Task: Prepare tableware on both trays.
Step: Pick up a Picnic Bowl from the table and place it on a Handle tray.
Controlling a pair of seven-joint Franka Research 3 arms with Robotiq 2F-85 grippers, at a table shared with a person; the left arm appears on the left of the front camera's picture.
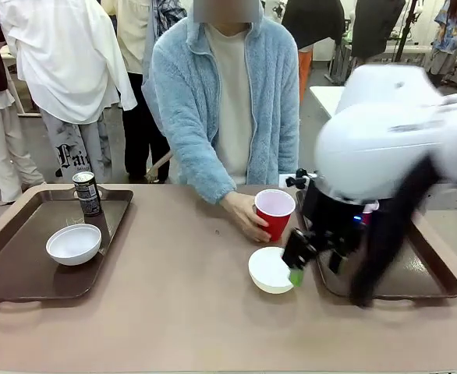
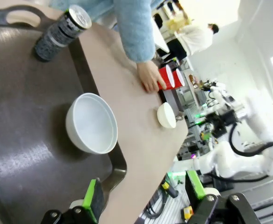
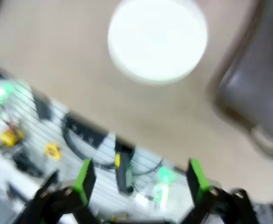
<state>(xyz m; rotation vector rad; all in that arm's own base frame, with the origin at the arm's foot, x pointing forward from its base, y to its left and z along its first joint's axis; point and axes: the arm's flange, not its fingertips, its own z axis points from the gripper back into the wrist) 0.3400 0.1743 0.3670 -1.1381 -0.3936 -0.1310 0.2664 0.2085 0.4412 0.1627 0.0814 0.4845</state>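
**Right wrist view.** My right gripper is spread wide, and its two green pads stand well apart with nothing between them. The second bowl lies ahead of my fingertips, roughly in line with the gap, on the bare table. The rim of the right tray runs off to one side of my fingers, just beside the bowl. This picture is blurred, so I cannot tell whether a pad touches the bowl. I judge that the wide opening is there to straddle the bowl's rim, and that the bowl is next to be lifted because it sits outside the tray it belongs in.

**Left wrist view.** My left gripper is also fully parted and holds nothing. It hangs over the near rim of the left tray. The first bowl sits upright in the tray just ahead of my fingertips, and the can stands farther ahead, near the tray's far handle slot. With a bowl and a can set down, this tray seems to lack only a cup, which would explain why my fingers are idle and open.

**Front view.** The person's hand grips the red cup on the table, beyond the second bowl from my right fingers. The person is probably steadying the cup or offering it to me.
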